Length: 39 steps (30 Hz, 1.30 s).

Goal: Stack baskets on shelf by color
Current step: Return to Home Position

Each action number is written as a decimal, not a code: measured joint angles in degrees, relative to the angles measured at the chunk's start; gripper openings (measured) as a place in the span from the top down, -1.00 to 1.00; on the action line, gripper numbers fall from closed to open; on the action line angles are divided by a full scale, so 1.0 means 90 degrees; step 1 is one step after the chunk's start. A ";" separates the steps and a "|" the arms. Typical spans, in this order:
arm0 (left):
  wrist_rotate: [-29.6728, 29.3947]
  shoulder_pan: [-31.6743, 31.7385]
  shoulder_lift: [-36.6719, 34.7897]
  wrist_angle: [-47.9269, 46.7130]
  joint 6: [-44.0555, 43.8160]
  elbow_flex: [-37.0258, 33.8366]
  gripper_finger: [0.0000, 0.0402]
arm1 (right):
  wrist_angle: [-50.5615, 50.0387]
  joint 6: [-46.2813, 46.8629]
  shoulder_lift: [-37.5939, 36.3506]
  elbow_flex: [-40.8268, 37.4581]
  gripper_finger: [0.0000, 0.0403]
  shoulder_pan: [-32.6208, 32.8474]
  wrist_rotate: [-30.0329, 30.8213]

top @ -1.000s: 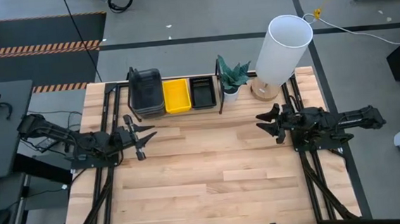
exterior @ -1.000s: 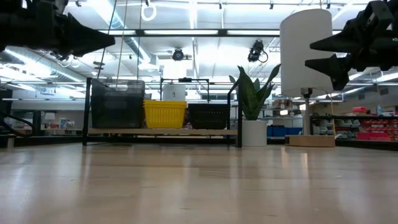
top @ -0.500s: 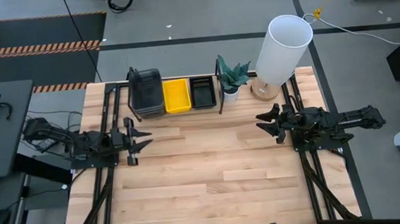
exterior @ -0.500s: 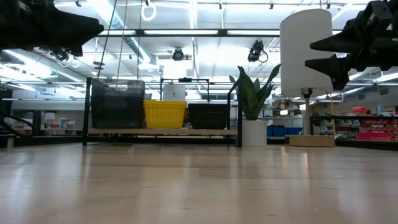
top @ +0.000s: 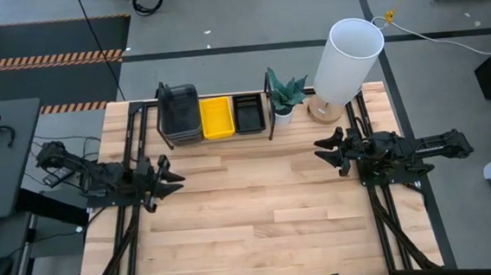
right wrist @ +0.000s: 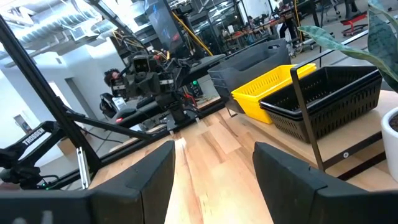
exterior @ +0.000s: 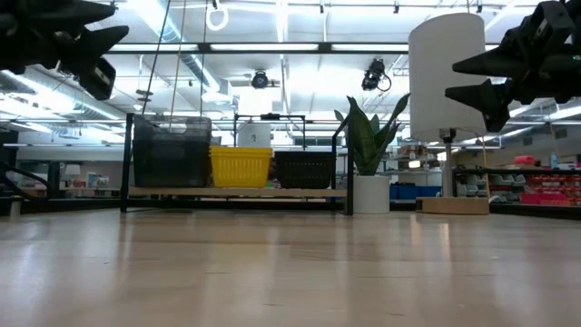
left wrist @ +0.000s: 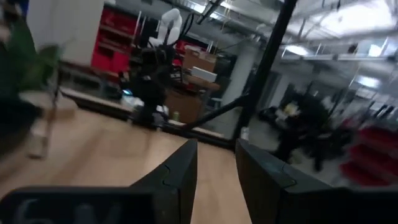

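Left gripper: your left gripper (top: 167, 175) hangs above the left edge of the table (top: 260, 214), well clear of the shelf. Its fingers are parted and hold nothing.
Right gripper: your right gripper (top: 319, 150) hangs above the right side of the table, pointing toward the middle. Its fingers are spread wide with nothing between them.
Shelf: the shelf (exterior: 309, 192) stands along the far edge of the table, left of centre, with its black wire frames at either end.
Grey baskets: the grey baskets (top: 180, 112) sit as one stack at the left end of the shelf. It is the tallest of the three groups.
Yellow baskets: the yellow baskets (top: 218, 117) sit in the middle, just beside the grey stack. You cannot tell how many are nested.
Black baskets: the black baskets (top: 248, 113) sit at the right end, just beside the yellow ones. It is the lowest group, with mesh sides.
Beside the shelf: a potted plant (top: 284, 96) stands just past the shelf's right frame. A lamp (top: 344, 61) with a white shade stands further right.
Tabletop: neither gripper touches the wood, and both are well apart from each other.
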 joint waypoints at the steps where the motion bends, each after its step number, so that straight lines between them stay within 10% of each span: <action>1: 0.0000 -0.0005 0.0000 0.0015 -0.0247 0.0000 0.42 | 0.0000 0.0000 0.0000 0.0000 -0.10 0.0000 0.0000; 39: -0.0010 0.0000 0.0000 0.0020 -0.0721 -0.0005 0.42 | 0.0000 0.0000 0.0000 0.0000 -0.10 0.0000 0.0001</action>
